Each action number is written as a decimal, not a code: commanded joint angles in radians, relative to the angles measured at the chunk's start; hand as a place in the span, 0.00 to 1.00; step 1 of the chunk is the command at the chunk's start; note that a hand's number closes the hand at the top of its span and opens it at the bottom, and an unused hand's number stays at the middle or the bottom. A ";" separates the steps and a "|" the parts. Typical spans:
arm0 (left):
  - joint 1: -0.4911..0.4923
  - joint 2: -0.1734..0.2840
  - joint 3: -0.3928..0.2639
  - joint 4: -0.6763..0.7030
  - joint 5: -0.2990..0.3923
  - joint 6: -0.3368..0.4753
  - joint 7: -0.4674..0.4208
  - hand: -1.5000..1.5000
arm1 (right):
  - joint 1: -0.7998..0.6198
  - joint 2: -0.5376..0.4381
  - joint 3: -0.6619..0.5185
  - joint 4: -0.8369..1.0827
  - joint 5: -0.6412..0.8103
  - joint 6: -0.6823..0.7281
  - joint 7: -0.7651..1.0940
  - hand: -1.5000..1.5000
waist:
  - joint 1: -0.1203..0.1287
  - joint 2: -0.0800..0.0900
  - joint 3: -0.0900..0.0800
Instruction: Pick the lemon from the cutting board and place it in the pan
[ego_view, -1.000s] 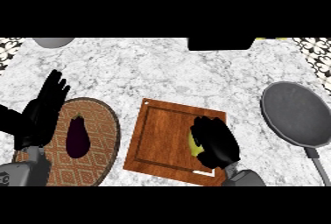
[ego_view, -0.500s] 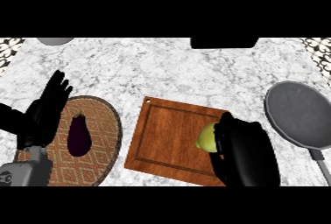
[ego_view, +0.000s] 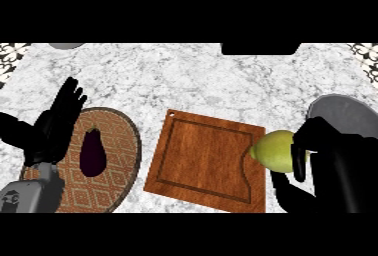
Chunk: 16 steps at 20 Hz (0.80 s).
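Black fingers of my right hand (ego_view: 328, 165) curl round the yellow-green lemon (ego_view: 277, 151), held over the right edge of the brown wooden cutting board (ego_view: 203, 160). I see the grey round pan (ego_view: 347, 114) just right, bare marble counter (ego_view: 207, 80) beyond. My left hand (ego_view: 55, 122) rests spread, left of the board.

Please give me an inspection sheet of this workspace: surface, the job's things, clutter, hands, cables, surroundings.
Surface: marble counter.
Job's things: lemon held at the cutting board's right edge; pan at right, partly hidden.
Clutter: eggplant lying on a round woven mat.
Hands: right hand with fingers curled round the lemon; left hand open, resting at left.
Cables: nothing seen.
Surroundings: grey object and dark object at the far edge, unclear.
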 joint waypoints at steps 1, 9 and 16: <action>0.006 -0.031 -0.025 0.000 -0.017 0.004 -0.015 0.50 | -0.071 -0.019 -0.177 0.039 -0.050 -0.029 -0.030 1.00 | 0.004 0.002 0.001; 0.002 -0.024 -0.013 -0.034 -0.015 0.005 0.027 0.50 | -0.003 -0.194 -0.594 0.117 -0.298 -0.169 -0.259 1.00 | 0.000 0.001 0.001; 0.002 -0.023 -0.009 -0.012 -0.034 -0.004 0.002 0.50 | 0.006 -0.297 -0.814 0.425 -0.469 -0.349 -0.479 1.00 | 0.002 0.002 0.001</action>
